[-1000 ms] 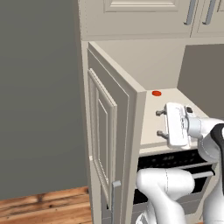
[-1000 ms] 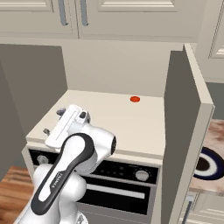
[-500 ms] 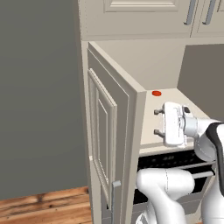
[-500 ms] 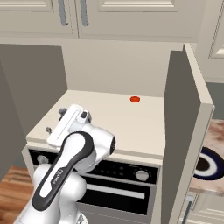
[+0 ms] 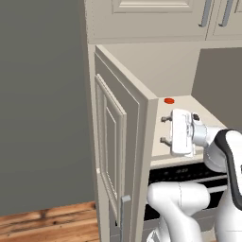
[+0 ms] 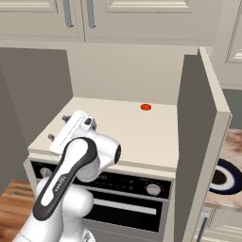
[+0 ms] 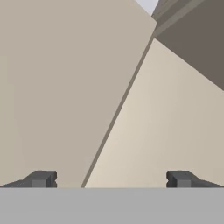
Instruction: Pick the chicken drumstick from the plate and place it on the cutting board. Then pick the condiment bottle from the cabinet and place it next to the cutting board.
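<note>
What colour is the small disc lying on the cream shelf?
Red; the small disc shows best in the right base view.

The light is even and diffuse with no visible source, so the cream shelf [image 6: 118, 125] reads bright and flat, without glare or hot spots. Shading is soft: the inner face of the open cabinet door [image 6: 191, 142] sits in grey shadow in the right base view, the wall to the left of the cabinet in the left base view is a dull uniform grey, and the arm casts only a faint shadow. All three pictures are coarse and slightly soft, with jagged edges on straight lines but no motion blur or edge distortion.
</note>
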{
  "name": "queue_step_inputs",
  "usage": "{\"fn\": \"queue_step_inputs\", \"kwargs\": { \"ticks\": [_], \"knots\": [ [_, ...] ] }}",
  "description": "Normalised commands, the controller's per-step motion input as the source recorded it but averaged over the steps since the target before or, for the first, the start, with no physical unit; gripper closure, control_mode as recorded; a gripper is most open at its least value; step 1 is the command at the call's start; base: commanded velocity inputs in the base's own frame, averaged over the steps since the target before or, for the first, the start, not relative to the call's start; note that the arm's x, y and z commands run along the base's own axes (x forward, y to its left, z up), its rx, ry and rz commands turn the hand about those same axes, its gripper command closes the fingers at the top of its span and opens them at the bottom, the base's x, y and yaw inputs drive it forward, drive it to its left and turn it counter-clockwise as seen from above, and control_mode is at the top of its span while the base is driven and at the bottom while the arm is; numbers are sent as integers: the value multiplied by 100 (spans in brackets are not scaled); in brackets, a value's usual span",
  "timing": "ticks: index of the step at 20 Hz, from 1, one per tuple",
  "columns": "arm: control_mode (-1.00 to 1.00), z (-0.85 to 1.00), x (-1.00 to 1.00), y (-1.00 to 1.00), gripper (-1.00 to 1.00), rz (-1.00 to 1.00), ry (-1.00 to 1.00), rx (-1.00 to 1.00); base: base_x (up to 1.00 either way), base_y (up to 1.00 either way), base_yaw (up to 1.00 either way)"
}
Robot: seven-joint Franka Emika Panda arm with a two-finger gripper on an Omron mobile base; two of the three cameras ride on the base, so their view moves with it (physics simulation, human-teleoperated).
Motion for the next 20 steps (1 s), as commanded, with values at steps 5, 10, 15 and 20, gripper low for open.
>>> {"fn": "queue_step_inputs", "kwargs": {
  "ticks": [5, 10, 15, 20],
  "knots": [
    [-100, -9, 14, 14, -100, -1, 0, 0, 0, 0, 0],
    [-100, -10, 18, 10, -100, -1, 0, 0, 0, 0, 0],
    [-100, -9, 23, 5, -100, -2, 0, 0, 0, 0, 0],
    [-100, -2, 21, 1, -100, -2, 3, 0, 0, 0, 0]
  ]
}}
